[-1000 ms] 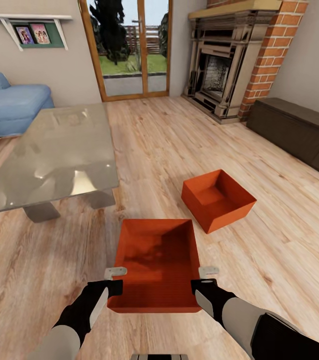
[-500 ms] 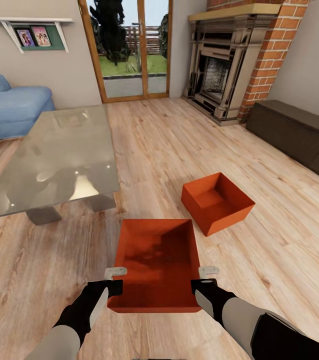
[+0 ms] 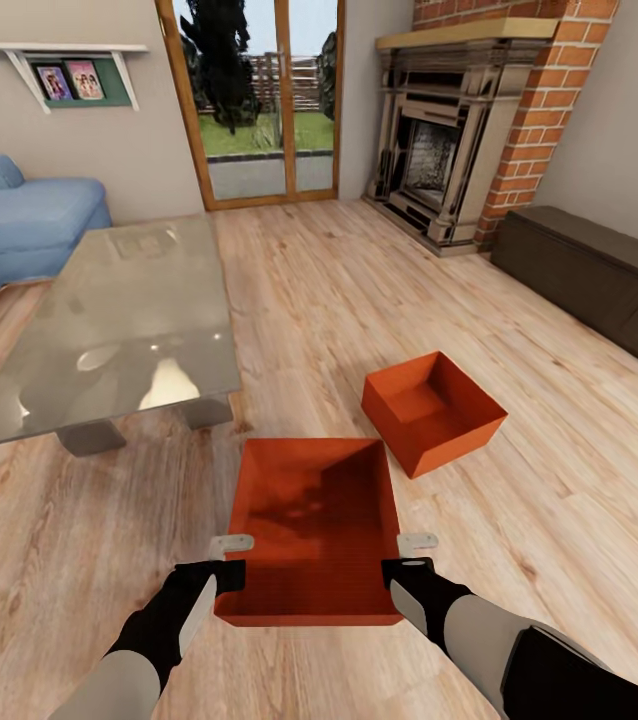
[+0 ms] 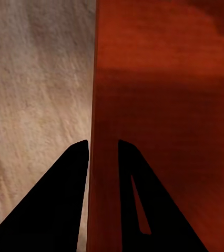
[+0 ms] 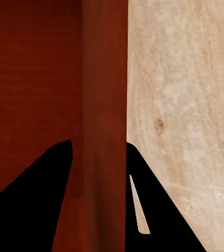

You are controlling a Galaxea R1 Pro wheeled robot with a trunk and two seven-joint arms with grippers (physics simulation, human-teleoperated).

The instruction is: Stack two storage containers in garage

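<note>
Above the living room's plank floor, I hold one storage container between both hands: my left hand grips its left wall, my right hand its right wall. Second container rests on the planks ahead-right, across open floor from the glass coffee table.

Head cam looks forward-down over room. Wrist cams sit close, each along fingers straddling the shared bin walls.

ahead-left: glass tabletop blocks | ahead-right: second storage container on plank floor | between them: open floor
</note>
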